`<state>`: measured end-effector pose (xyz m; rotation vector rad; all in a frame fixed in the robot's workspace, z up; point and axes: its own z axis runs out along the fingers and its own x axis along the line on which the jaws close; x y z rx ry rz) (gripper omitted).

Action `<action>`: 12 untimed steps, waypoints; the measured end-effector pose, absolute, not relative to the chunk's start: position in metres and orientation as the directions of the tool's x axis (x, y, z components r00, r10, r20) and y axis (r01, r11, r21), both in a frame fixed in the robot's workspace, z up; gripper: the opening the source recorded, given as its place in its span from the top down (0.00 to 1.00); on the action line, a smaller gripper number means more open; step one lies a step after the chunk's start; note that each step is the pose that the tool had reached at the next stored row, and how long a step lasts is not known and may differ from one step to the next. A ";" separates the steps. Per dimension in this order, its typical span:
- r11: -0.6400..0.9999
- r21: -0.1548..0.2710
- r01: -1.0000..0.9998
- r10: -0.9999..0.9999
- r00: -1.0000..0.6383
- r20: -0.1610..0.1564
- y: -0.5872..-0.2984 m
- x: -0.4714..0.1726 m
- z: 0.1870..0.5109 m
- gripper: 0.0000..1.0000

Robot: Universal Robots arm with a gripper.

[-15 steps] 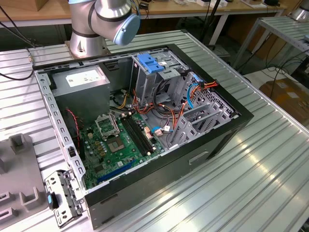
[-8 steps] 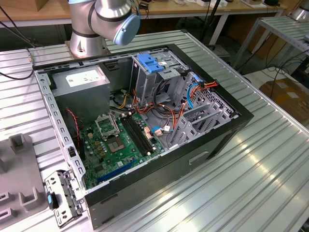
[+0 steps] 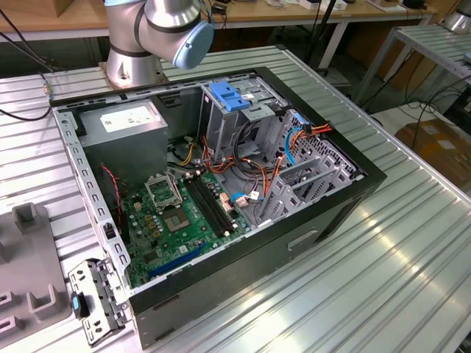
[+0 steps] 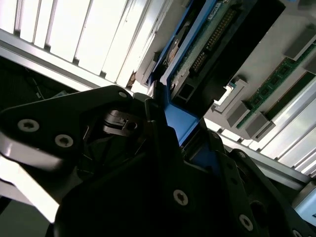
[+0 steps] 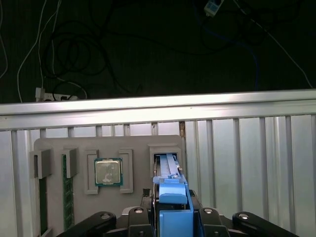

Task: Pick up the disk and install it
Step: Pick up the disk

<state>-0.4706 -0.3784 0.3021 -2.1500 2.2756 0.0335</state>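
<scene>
The disk [image 5: 168, 167] stands on edge in a slot of the grey holder tray [image 5: 133, 144], its blue plastic rail [image 5: 173, 200] facing the camera. In the second wrist view the disk [image 4: 206, 43] shows its green circuit board side and blue rail [image 4: 178, 121]. My gripper [image 5: 173, 213] sits over the disk's near end, with its black fingers [image 4: 157, 129] pressed against both sides of the blue rail. The disk still rests in its slot. In the exterior view the arm's base joint [image 3: 173, 29] rises behind the open computer case [image 3: 221, 184].
The tray also holds a processor chip [image 5: 108, 172] and a memory stick [image 5: 67, 193]. Inside the case are a metal drive cage with a blue top [image 3: 228, 95], a grey power supply box [image 3: 121, 125], a green motherboard [image 3: 180, 217] and loose cables. The ribbed metal table [image 3: 383, 250] surrounds it.
</scene>
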 end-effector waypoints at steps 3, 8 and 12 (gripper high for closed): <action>0.057 0.008 -0.998 -0.998 -0.057 -0.023 -0.378 -0.471 0.301 0.63; 0.057 0.008 -0.998 -0.998 -0.057 -0.023 -0.378 -0.471 0.301 0.63; 0.056 0.008 -0.998 -0.998 -0.056 -0.023 -0.378 -0.471 0.301 0.63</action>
